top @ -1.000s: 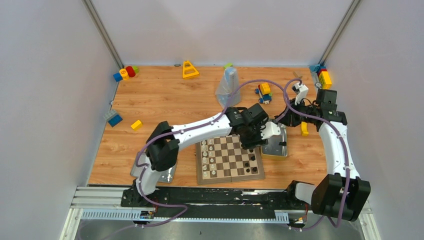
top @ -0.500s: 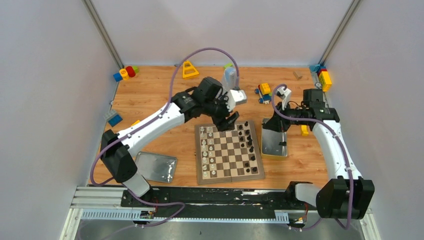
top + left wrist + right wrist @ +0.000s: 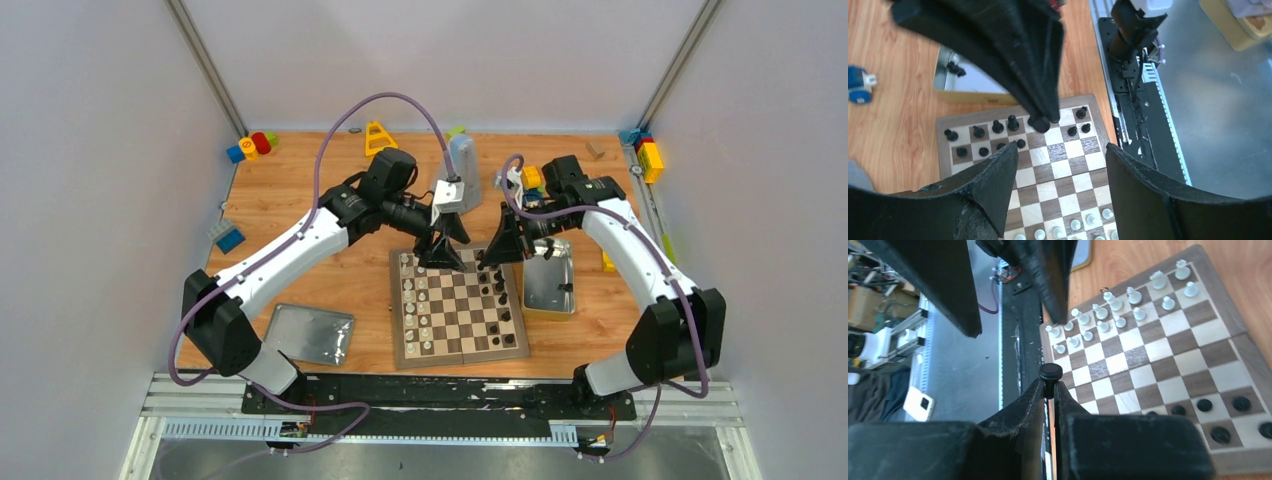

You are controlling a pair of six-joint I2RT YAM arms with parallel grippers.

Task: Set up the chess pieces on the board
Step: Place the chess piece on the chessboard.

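Currently on hand, item by item.

- **Board** [image 3: 462, 312]: lies flat on the bench [image 3: 300, 220], nearer the front edge than the back. A silver tin [image 3: 540, 292] sits just to its right and the tin's lid [image 3: 310, 333] to its left. The tin shows at least one small dark piece, so it is probably the supply.
- **Chess pieces**: the cream-white set [image 3: 1103, 315] stands in two files along the board's left edge. The black set [image 3: 998, 126] stands along the right edge with open squares in its rows, so that side reads as unfinished.
- **Black pawn** [image 3: 1050, 372]: pinched between the closed fingers of the right gripper [image 3: 1049, 386]. Its flat base shows past the tips and its head is hidden. It is off the board, above the black side near the far right corner. The grip on the stem probably lets the pawn go down upright on one square without knocking its neighbours.
- **Right arm**: rises from its base at the near right, elbow swung out toward the bench's right edge. The forearm angles back inward and the fingers point nearly level toward the left gripper.
- **Left gripper** [image 3: 1062, 152]: jaws spread wide with nothing between them. It hangs over the board's far edge, apparently leaving the black side free.
- **Left arm**: stretched diagonally from the near left, wrist tipped downward.
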